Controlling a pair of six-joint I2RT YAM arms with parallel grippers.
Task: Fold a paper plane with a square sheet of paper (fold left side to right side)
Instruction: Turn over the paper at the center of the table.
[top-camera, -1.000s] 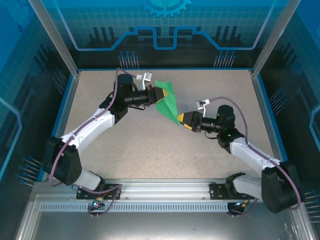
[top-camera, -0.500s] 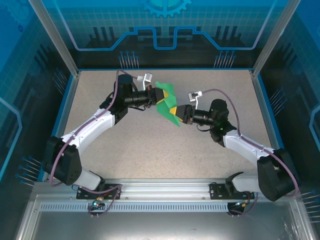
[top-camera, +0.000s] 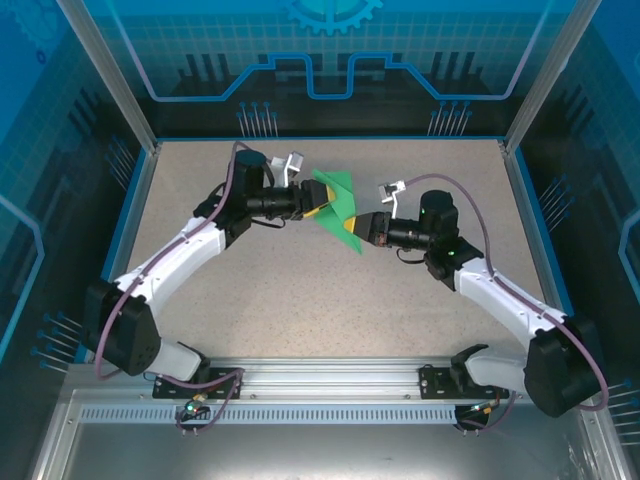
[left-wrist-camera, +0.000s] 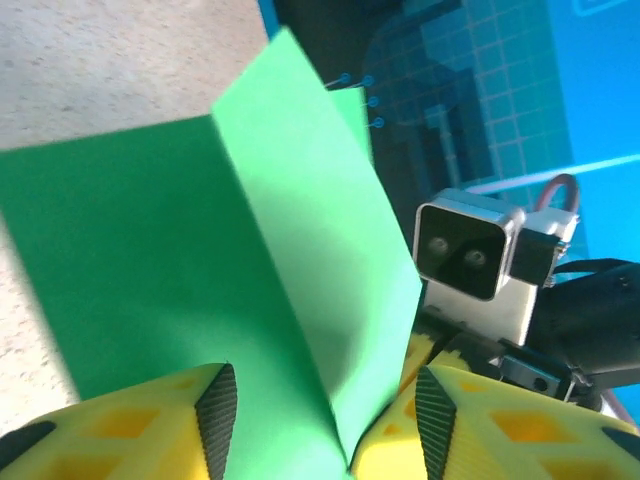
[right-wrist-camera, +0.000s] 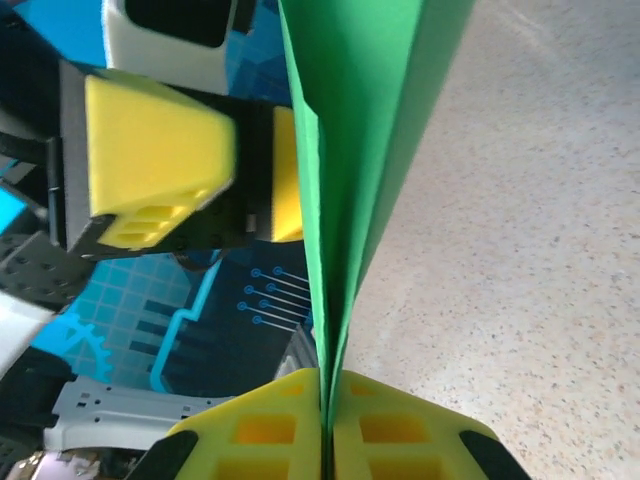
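Folded square sheet of paper (top-camera: 338, 192), newly pinched by the closed right gripper (top-camera: 352, 227) and released by the left gripper (top-camera: 317, 205), jaws parted; handover judged made

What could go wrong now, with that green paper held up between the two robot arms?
1. Only the right pincer clamps the green paper, near one end. Thin paper like this may droop or slip out onto the table.
2. The left pincer stands open with the paper between its fingers. If it pulls away, it could snag the sheet and spoil the crease.
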